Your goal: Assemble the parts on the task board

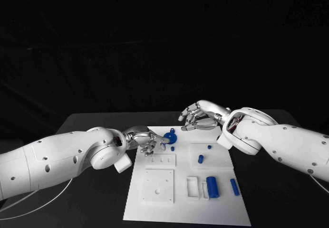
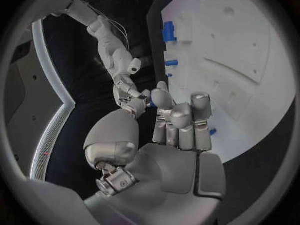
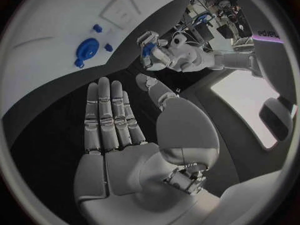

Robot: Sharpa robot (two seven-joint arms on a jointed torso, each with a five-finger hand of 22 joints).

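The robot's silver left hand [image 1: 142, 139] hovers over the far-left part of the white rectangular task board [image 1: 226, 209], its fingers curled in toward the palm; whether they actually grasp anything cannot be told, though a round blue disc-shaped part [image 1: 170, 138] sits right at its fingertips, on or just above the board's far left portion. In the left wrist view the same hand [image 2: 178, 130] shows its fingers [image 2: 201, 105] bunched together and bent, the board's pale surface beyond them. The silver right hand [image 1: 200, 116] is raised over the board's far edge with fingers spread and nothing in it; the right wrist view shows that hand [image 3: 119, 135] flat and released, palm open. On the board, a small blue peg [image 1: 201, 159] stands near the middle, a tiny blue piece [image 1: 188, 128] lies toward the far edge, and a thick blue cylinder [image 1: 212, 186] and a slimmer blue rod [image 1: 234, 186] lie side by side near the right front, all resting on a black table [image 1: 96, 118].
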